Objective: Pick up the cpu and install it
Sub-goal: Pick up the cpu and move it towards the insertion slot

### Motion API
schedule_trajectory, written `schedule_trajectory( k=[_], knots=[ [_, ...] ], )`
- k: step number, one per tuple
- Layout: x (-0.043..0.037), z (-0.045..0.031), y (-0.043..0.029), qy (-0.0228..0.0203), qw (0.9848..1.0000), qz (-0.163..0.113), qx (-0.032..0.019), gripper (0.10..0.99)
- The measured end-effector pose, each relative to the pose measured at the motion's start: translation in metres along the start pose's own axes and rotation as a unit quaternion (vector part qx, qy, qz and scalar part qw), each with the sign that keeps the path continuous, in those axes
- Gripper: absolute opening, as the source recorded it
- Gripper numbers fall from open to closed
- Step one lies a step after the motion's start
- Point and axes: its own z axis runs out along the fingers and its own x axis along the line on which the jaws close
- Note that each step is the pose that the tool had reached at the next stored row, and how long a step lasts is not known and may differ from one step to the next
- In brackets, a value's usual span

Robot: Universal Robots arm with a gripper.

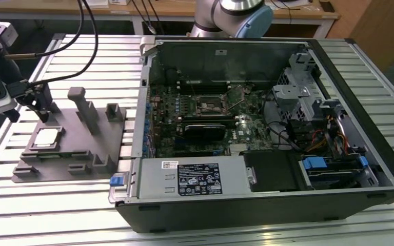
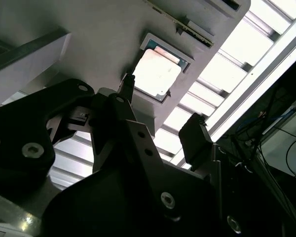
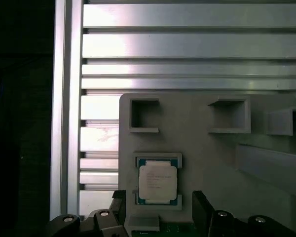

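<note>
I see gripper spread wide, empty, hovering astride cpu. Cpu lies flat in tray pocket on desk (pocket keeps it square for pinch, I reckon).

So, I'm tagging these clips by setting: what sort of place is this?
Probably a robotics lab bench for PC assembly: an open computer case lies on a slotted aluminium table, beside a grey tray holding the cpu.

Overhead glare on table slats — foreground dark, soft.
</note>
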Motion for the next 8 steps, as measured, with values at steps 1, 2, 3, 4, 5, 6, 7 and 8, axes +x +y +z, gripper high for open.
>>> schedule_trajectory(
  k=[1, 2, 3, 4, 5, 6, 7, 8],
  knots=[
    [0.0, 0.0002, 0.0, 0.0, 1.0, 0.0, 0.0, 0.647],
    [0.0, 0.0004, 0.0, 0.0, 1.0, 0.0, 0.0, 0.647],
    [0.0, 0.0007, 0.0, 0.0, 1.0, 0.0, 0.0, 0.647],
    [0.0, 0.001, -0.0001, 0.0, 1.0, 0.0, 0.0, 0.647],
    [0.0, 0.0013, -0.0001, 0.0, 1.0, 0.0, 0.0, 0.647],
    [0.0, 0.0014, -0.0001, 0.0, 1.0, 0.0, 0.0, 0.647],
    [0.0, 0.0015, -0.0001, 0.0001, 1.0, 0.0, 0.0001, 0.647],
    [0.0, 0.0016, -0.0001, 0.0001, 1.0, 0.0, 0.0001, 0.647]
  ],
)
